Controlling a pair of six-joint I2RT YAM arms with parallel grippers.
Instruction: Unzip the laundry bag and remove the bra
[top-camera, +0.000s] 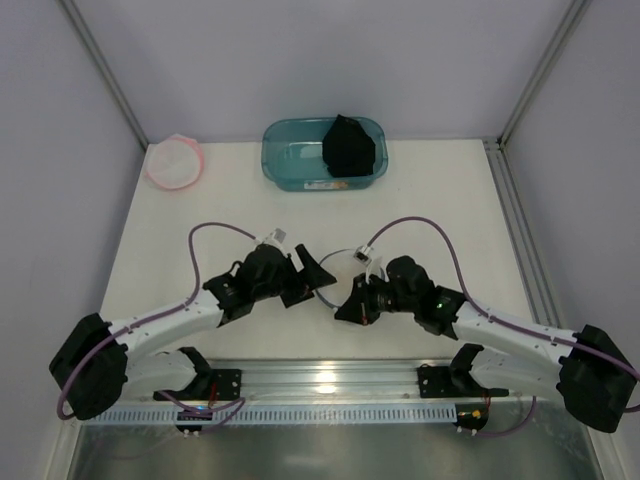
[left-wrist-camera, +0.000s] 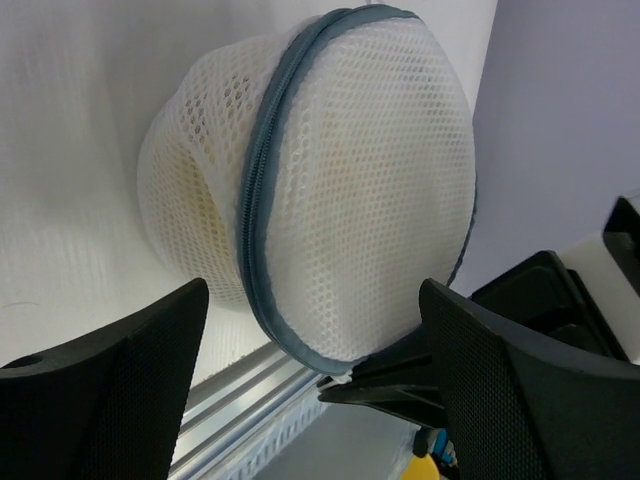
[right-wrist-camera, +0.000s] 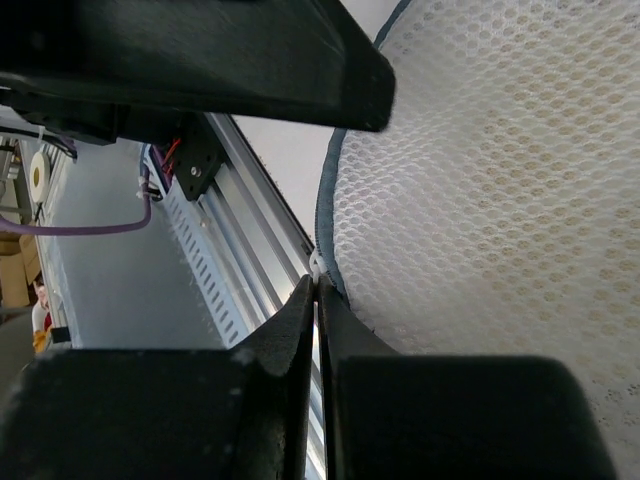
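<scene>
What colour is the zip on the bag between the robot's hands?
Grey-blue zip, clearest in the left wrist view.

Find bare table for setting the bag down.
Bare table runs from the teal tub forward to the left gripper and right gripper, and right of the tub to the rail. Crowded: front centre, both grippers at the laundry bag; pink-rimmed bag fills back-left.

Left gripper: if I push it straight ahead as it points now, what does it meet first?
The bag: it sits dead ahead between the left gripper's open fingers, apparently close. The right gripper is pinching its rim there, just below.
</scene>
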